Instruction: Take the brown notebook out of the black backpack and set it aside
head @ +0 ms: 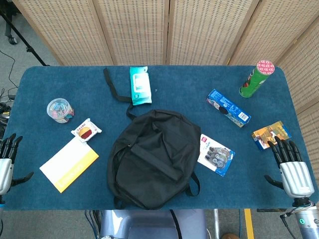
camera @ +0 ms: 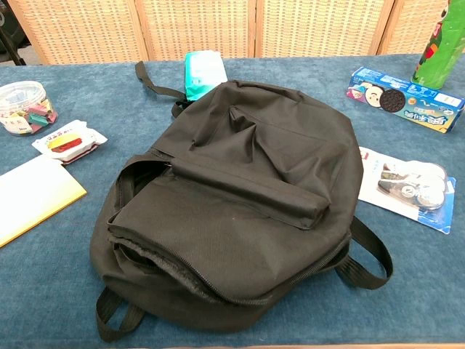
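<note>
The black backpack (head: pixel 152 157) lies flat in the middle of the blue table, also filling the chest view (camera: pixel 240 203). Its main zip gapes along the near edge, showing only dark lining. No brown notebook shows in either view. My left hand (head: pixel 7 158) hovers above the table's left edge, fingers spread, holding nothing. My right hand (head: pixel 293 168) hovers above the right edge near the front corner, fingers spread and empty. Both hands are well apart from the bag and out of the chest view.
Left of the bag lie a yellow-and-white pad (head: pixel 70 163), a snack packet (head: pixel 86 131) and a clear tub (head: pixel 60 110). A teal wipes pack (head: pixel 140 84) lies behind. Right: blister card (head: pixel 216 155), biscuit box (head: pixel 228 108), green can (head: pixel 257 78), colourful packet (head: pixel 270 134).
</note>
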You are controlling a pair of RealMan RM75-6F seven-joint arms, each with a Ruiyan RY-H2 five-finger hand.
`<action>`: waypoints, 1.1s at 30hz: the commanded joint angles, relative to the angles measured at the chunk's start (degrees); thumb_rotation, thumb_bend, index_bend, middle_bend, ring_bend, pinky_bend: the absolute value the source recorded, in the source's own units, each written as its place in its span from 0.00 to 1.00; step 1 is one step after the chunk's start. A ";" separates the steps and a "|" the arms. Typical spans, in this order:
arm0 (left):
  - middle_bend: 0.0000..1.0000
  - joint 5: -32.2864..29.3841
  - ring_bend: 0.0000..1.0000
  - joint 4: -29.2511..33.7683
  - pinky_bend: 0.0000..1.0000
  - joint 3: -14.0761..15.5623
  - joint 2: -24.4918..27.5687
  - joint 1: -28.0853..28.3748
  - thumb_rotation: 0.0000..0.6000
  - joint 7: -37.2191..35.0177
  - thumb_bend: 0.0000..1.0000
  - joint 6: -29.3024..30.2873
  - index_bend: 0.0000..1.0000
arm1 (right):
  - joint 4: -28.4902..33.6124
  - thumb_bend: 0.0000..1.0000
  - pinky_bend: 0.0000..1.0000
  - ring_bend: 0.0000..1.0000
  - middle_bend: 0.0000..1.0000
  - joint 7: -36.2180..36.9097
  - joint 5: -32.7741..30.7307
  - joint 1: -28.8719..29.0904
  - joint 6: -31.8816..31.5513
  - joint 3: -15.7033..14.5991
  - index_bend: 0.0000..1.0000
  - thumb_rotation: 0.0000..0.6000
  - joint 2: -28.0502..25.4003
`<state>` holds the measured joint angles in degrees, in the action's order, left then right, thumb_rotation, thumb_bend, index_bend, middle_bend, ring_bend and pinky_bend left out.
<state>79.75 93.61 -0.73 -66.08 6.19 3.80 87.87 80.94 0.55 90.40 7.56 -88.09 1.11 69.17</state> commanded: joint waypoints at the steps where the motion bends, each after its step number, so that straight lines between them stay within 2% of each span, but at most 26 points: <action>1: 0.00 0.15 0.00 -0.01 0.00 -0.18 0.08 -0.18 1.00 -0.13 0.00 0.05 0.00 | 0.54 0.00 0.00 0.00 0.00 -0.32 1.98 0.44 0.34 -0.84 0.00 1.00 -0.46; 3: 0.00 0.20 0.00 0.04 0.00 -0.33 0.13 -0.35 1.00 -0.28 0.00 0.10 0.00 | 0.59 0.00 0.00 0.00 0.00 0.02 3.61 0.73 0.18 -1.35 0.00 1.00 -0.47; 6: 0.00 0.50 0.00 0.11 0.00 -0.60 0.34 -0.59 1.00 -0.99 0.00 0.17 0.00 | 0.40 0.00 0.00 0.00 0.00 2.87 10.65 2.87 0.80 -3.96 0.00 1.00 -0.18; 11: 0.00 0.88 0.00 0.13 0.00 -1.07 0.57 -0.81 1.00 -1.66 0.00 0.29 0.00 | 1.35 0.00 0.00 0.00 0.00 6.31 18.37 6.88 3.70 -7.01 0.00 1.00 -0.45; 15: 0.00 0.87 0.00 -0.01 0.00 -1.30 0.76 -0.99 1.00 -2.01 0.00 -0.01 0.00 | 3.60 0.00 0.00 0.00 0.00 8.30 24.39 11.09 7.31 -9.21 0.01 1.00 0.30; 17: 0.00 0.73 0.00 -0.11 0.00 -1.61 0.86 -1.02 1.00 -2.35 0.00 -0.15 0.00 | 5.50 0.00 0.00 0.00 0.00 8.08 26.50 14.11 11.33 -9.62 0.02 1.00 1.73; 27: 0.00 0.04 0.00 -0.65 0.00 -2.25 1.20 -1.00 1.00 -3.02 0.00 -1.61 0.00 | 12.26 0.00 0.00 0.00 0.00 2.88 24.46 20.71 23.97 -8.03 0.02 1.00 7.71; 33: 0.00 -0.05 0.00 -0.80 0.00 -2.69 0.70 -1.22 1.00 -2.05 0.00 -1.35 0.00 | 14.04 0.00 0.00 0.00 0.00 -1.94 20.69 22.00 27.15 -5.52 0.02 1.00 13.06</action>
<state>79.66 92.80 -3.38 -65.34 5.01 1.71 86.48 94.08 0.19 112.69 29.02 -61.92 -5.47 80.48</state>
